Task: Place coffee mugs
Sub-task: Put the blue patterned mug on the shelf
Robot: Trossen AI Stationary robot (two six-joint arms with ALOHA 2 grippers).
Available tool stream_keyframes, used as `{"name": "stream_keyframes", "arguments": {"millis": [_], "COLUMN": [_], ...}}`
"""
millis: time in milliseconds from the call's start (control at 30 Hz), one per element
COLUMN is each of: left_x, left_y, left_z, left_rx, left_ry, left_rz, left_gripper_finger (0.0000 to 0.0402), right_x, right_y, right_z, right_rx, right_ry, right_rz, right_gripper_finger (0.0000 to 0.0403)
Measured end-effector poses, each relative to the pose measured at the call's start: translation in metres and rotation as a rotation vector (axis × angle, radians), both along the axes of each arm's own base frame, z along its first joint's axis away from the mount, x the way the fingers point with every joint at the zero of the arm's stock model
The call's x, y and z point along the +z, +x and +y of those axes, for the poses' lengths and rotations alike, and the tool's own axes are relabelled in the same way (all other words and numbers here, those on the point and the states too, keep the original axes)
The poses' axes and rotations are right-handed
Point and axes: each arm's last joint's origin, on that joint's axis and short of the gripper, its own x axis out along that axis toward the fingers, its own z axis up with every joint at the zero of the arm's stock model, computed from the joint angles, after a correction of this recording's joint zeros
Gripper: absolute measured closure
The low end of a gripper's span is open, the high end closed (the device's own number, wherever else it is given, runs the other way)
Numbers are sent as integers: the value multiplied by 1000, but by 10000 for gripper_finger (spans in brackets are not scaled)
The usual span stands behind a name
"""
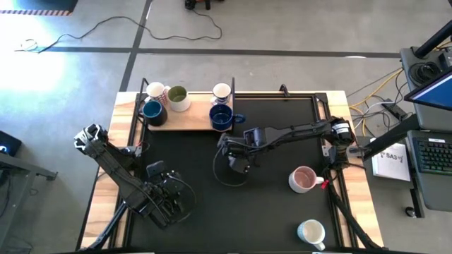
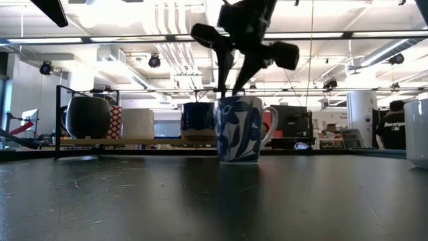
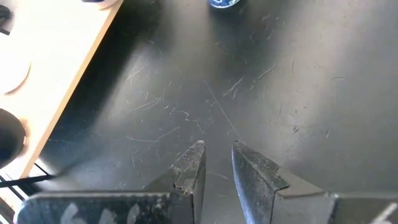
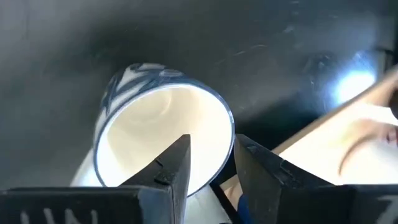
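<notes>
A white mug with a blue pattern (image 2: 239, 128) stands upright on the black table top, near its middle. My right gripper (image 4: 212, 152) hangs just over it, open and pointing steeply down. One finger is above the mug's hollow (image 4: 161, 124) and the other is outside its rim (image 4: 229, 134). In the high view this gripper (image 1: 238, 161) hides most of the mug. My left gripper (image 3: 217, 152) waits over bare table at the near left (image 1: 166, 187), its fingers a little apart with nothing between them.
A wooden board (image 1: 187, 124) at the far left carries several mugs, among them two dark blue ones (image 1: 152, 111) (image 1: 221, 118) and an olive-green-lined one (image 1: 177, 95). A pink mug (image 1: 304, 178) and a white mug (image 1: 311, 231) stand at the right. A cable loops by my right gripper (image 1: 227, 176).
</notes>
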Motion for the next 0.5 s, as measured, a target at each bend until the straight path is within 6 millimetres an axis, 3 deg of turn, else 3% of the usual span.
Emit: {"name": "stream_keyframes", "arguments": {"millis": [167,333,500], "left_x": [0,0,0], "left_y": [0,0,0], "left_z": [0,0,0], "left_rx": [-10,-9,-14], "left_ry": [4,4,8], "left_rz": [5,4,8], "left_gripper_finger": [339,339,339], "right_x": [13,30,42], "right_y": [2,2,-8], "right_z": [1,-1,-24], "right_rx": [-200,-616,-1020], "right_ry": [95,288,462], "right_rz": [-66,-150,-97], "right_gripper_finger": [294,294,289]}}
